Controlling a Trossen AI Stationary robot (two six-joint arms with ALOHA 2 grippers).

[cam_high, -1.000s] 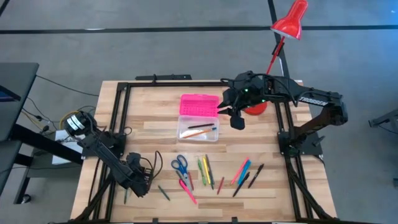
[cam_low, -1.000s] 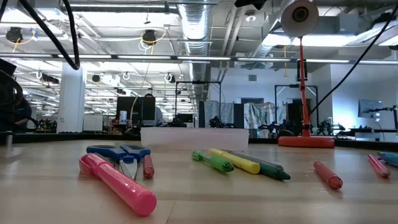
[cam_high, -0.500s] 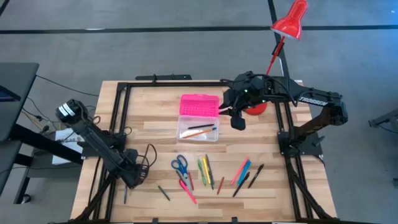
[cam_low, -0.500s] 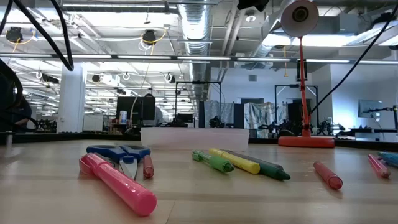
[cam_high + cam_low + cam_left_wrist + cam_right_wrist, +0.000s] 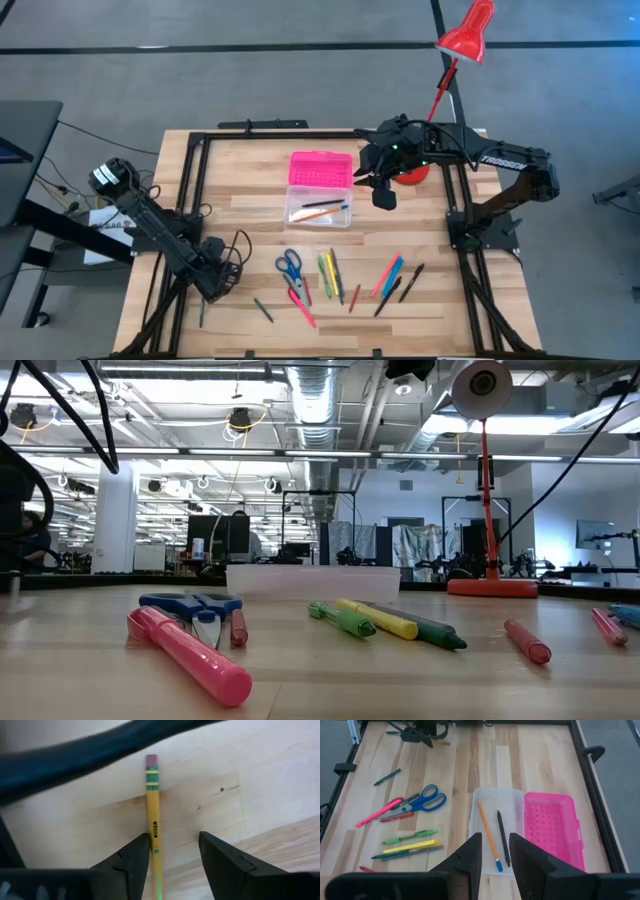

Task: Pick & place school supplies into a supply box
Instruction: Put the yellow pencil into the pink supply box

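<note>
I see my left gripper [image 5: 175, 852] part open astride the pencil [image 5: 152, 810], one finger [image 5: 131, 860] touching it, nothing gripped.

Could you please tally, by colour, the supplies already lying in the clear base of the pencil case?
Orange pencil: 1
Black pen: 1
Total in the clear base: 2
</note>
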